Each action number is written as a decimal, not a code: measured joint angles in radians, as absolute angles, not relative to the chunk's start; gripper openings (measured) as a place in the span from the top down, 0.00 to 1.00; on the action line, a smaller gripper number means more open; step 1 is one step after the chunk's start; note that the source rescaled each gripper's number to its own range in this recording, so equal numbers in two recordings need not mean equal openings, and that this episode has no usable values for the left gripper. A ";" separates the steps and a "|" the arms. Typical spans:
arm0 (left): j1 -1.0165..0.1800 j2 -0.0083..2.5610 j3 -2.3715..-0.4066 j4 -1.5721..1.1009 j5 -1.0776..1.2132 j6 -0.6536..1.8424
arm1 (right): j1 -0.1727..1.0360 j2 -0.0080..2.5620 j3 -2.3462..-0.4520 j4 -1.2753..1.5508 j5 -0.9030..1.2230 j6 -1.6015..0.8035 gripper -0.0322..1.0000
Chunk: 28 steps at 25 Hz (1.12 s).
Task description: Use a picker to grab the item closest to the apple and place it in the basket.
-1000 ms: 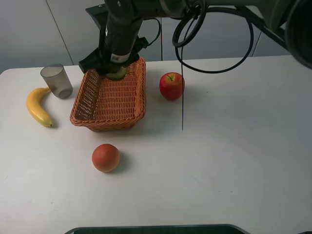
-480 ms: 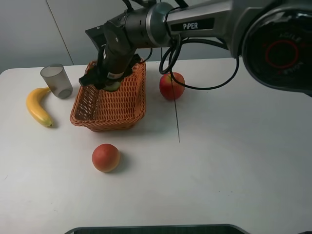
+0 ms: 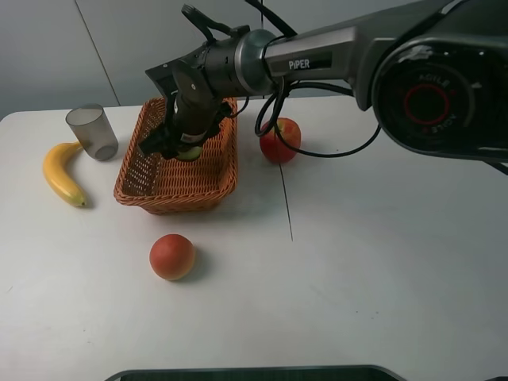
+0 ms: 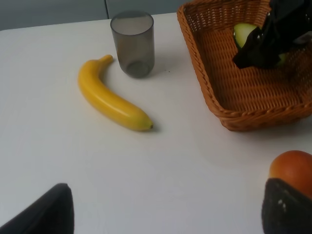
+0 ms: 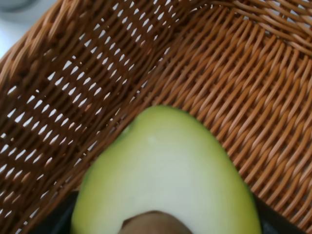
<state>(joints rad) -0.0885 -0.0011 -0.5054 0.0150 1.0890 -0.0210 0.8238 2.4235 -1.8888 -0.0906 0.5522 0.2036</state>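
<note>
A red apple [image 3: 279, 140] sits on the white table just right of the orange wicker basket [image 3: 159, 178]. My right gripper [image 3: 186, 147] has reached across and hangs inside the basket, shut on a green avocado half [image 3: 189, 152]. The right wrist view shows that avocado half [image 5: 165, 170] filling the frame just above the woven basket floor [image 5: 234, 73]. In the left wrist view the avocado half [image 4: 243, 33] peeks out behind the black right gripper [image 4: 273, 39] in the basket [image 4: 234, 119]. My left gripper [image 4: 165, 214] is open over bare table, holding nothing.
A yellow banana [image 3: 62, 173] and a grey cup [image 3: 92, 132] stand left of the basket. An orange-red round fruit [image 3: 172, 256] lies in front of it. A thin black cable [image 3: 286, 190] hangs from the right arm beside the apple.
My right gripper has sunk from the basket's far rim deeper inside, carrying the avocado half toward the middle. The arm above has swung lower.
</note>
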 joint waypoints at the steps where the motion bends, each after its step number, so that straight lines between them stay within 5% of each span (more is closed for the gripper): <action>1: -0.088 -0.001 -0.505 0.015 1.089 -0.021 | 0.824 2.424 -1.889 -0.091 0.552 0.204 0.91; 5: -0.088 -0.001 -0.505 0.015 1.089 -0.021 | 0.824 2.424 -1.889 -0.091 0.552 0.204 0.21; 7: -0.088 -0.001 -0.505 0.015 1.089 -0.021 | 0.824 2.424 -1.889 -0.091 0.552 0.204 0.05; 24: -0.088 -0.001 -0.505 0.015 1.089 -0.017 | 0.787 2.227 -1.883 -0.065 0.728 0.151 0.00; 28: -0.088 -0.001 -0.505 0.015 1.089 -0.017 | 0.718 2.116 -1.747 -0.031 0.761 0.128 0.00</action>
<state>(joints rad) -0.0885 -0.0011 -0.5054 0.0150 1.0890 -0.0167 0.7177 2.1164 -1.7466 -0.0312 0.7613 0.1276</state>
